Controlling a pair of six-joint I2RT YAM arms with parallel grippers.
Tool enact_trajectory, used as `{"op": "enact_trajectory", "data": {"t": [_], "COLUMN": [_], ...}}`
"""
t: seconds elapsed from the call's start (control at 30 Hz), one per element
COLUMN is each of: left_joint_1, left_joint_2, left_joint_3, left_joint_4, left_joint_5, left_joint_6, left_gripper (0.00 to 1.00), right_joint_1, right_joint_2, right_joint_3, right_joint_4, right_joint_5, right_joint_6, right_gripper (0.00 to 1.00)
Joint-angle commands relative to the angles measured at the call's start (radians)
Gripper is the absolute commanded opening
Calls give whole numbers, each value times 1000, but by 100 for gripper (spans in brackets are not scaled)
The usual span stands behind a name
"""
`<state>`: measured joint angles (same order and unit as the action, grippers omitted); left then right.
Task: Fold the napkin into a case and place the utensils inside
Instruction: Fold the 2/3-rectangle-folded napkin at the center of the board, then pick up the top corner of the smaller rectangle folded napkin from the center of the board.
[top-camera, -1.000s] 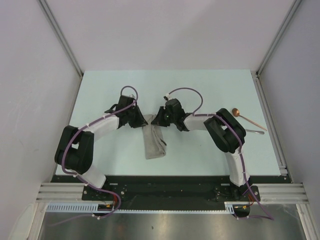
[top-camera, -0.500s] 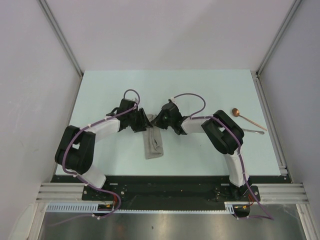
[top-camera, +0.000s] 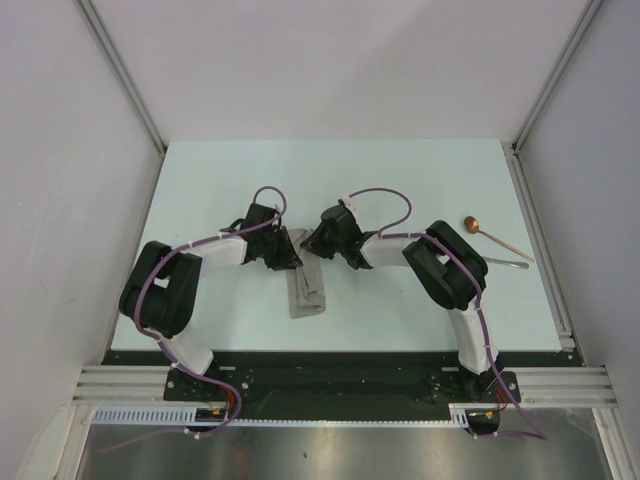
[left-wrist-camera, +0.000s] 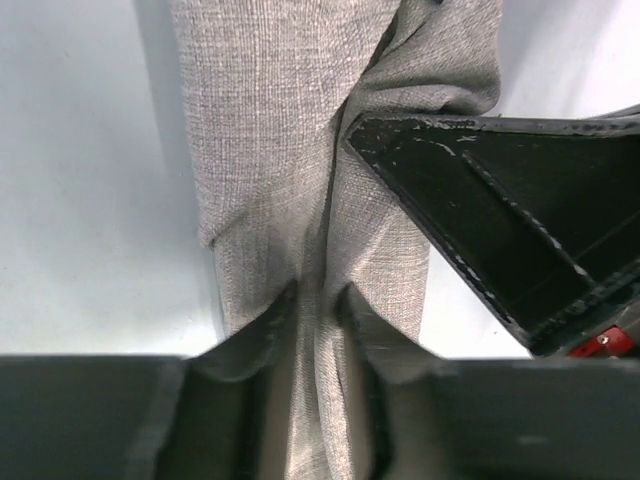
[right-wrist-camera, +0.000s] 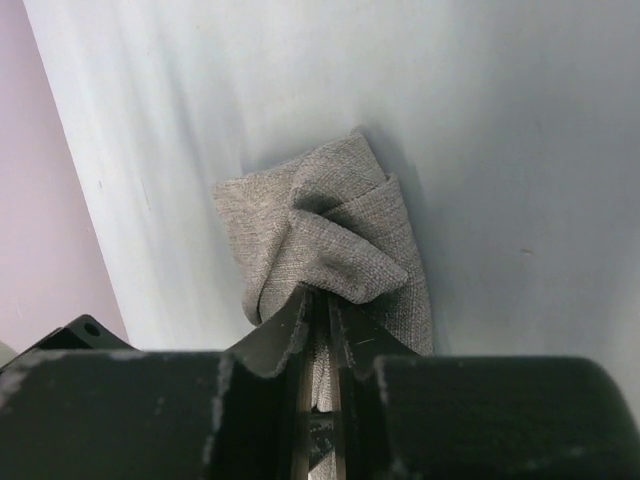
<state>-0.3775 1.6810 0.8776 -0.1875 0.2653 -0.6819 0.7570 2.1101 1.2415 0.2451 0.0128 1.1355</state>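
Your right pincer (right-wrist-camera: 318, 300) is clamped on the grey-beige fabric napkin (top-camera: 306, 290), a narrow strip on the pale bench (top-camera: 420, 190) — left pincer (left-wrist-camera: 315, 300) straddles a fold, can't tell if it grips. Work both ends evenly — keep layers flat.

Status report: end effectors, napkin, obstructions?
Right end effector shut on napkin. Left end effector straddles it, grip unclear. Spoon lies apart at right. Nothing in the way.

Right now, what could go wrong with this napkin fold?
The right tool pinches a crumpled end of the grey-beige woven fabric napkin; pulling may drag the folds open.
A fabric ridge runs between the fingers of the left tool; lifting may snag it.
Both tools sit close together over the napkin; they may collide.
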Motion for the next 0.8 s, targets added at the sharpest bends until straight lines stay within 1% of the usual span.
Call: {"op": "enact_trajectory", "data": {"t": [0.0,0.03,0.07,0.1,0.13,0.23,0.3,0.37,0.47,0.5,0.53,0.67,0.77], "left_joint_1": [-4,-3,-3,-3,-1,0,2,2,2,3,3,3,3], "left_joint_2": [3,0,-3,-3,-3,-3,-4,-6,-6,-6,-6,-4,-3], "left_joint_3": [-32,-35,-40,-45,-48,-57,-61,-63,-63,-63,-65,-69,-71], "left_joint_4": [28,28,33,31,34,39,43,43,40,39,39,45,48], "left_joint_5": [-31,-38,-38,-40,-40,-35,-37,-34,-34,-35,-37,-31,-31], "left_joint_6": [-5,-5,-7,-7,-5,-7,-7,-5,-2,-2,-2,-4,-4], "left_gripper": [23,20,19,17,15,12,11,11,10,10,10,8,7], "right_joint_1": [-21,-36,-44,-51,-57,-73,-77,-76,-74,-76,-76,-78,-74], "right_joint_2": [-35,-35,-35,-35,-35,-42,-39,-27,-29,-30,-32,-13,-30], "right_joint_3": [-20,-17,-16,-14,-14,-17,2,21,21,18,16,50,56], "right_joint_4": [-4,-4,-7,-6,-4,-7,3,-27,-15,-7,2,26,51], "right_joint_5": [-37,-68,-80,-92,-124,-136,-148,-148,-151,-145,-128,-139,-143], "right_joint_6": [-112,-168,-190,-213,-259,-310,-365,-397,-408,-410,-411,-444,-476], "right_gripper": [21,30,33,39,39,40,40,40,41,45,47,47,48]}}
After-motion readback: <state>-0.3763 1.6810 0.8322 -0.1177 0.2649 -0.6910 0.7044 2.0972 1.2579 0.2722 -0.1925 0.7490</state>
